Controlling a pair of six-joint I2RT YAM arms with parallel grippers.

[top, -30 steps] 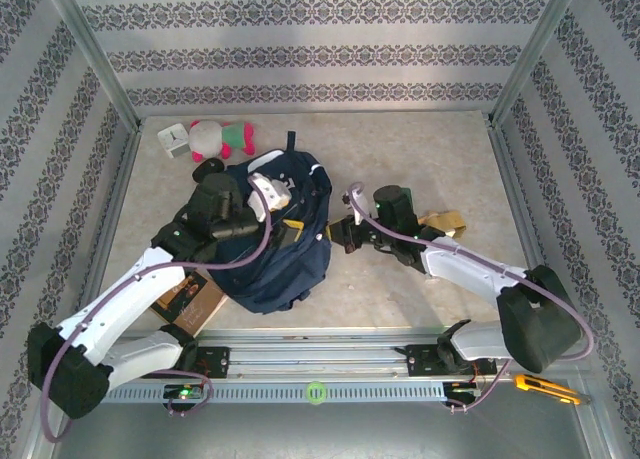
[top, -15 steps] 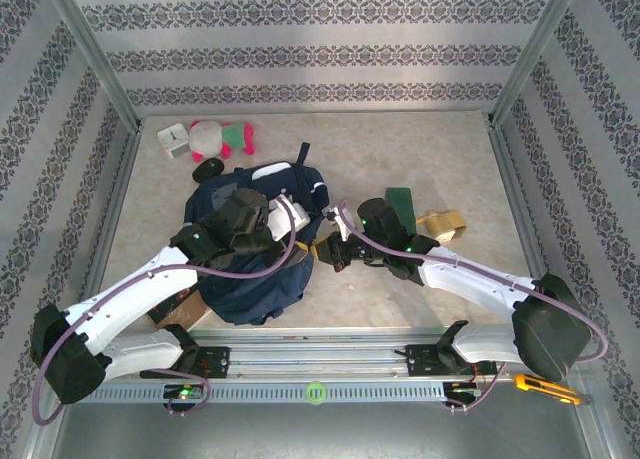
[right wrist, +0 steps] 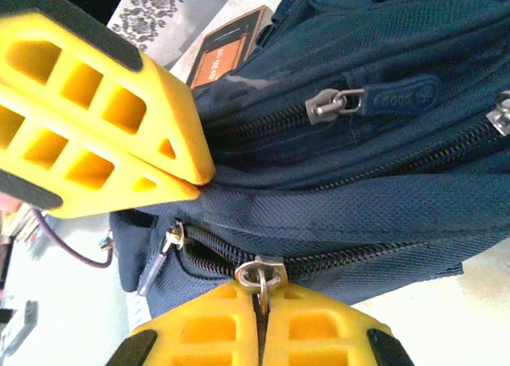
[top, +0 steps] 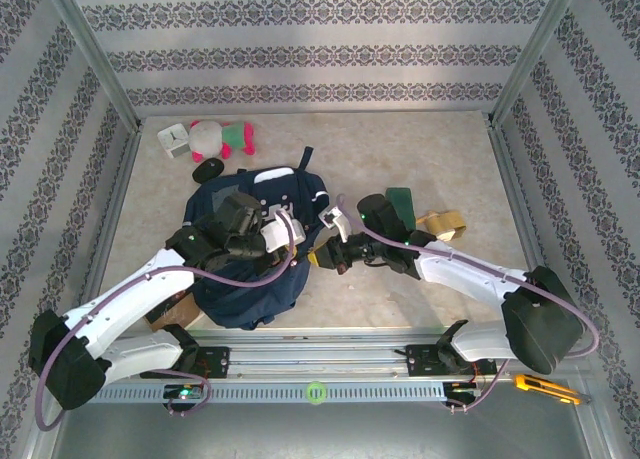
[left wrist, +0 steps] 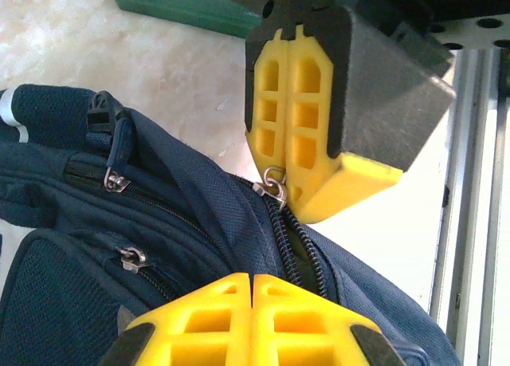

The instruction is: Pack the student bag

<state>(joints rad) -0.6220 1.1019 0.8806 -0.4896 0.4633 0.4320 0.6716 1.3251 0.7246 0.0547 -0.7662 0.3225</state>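
Gripping a zip pull (right wrist: 259, 272) on the student bag (right wrist: 382, 198), right fingers (right wrist: 319, 334) are clamped; left fingers (right wrist: 151, 87) closed against its fabric.

Both arms bent inward toward the middle; the left gripper (left wrist: 253, 316) and right gripper (right wrist: 260, 331) sat close together, jaws pressed together.

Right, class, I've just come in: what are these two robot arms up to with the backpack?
Both arms are at the student bag, lying on the table. The right hand is shut on a metal zip pull. The left hand is shut too, apparently pinching the fabric beside that zip to steady it.
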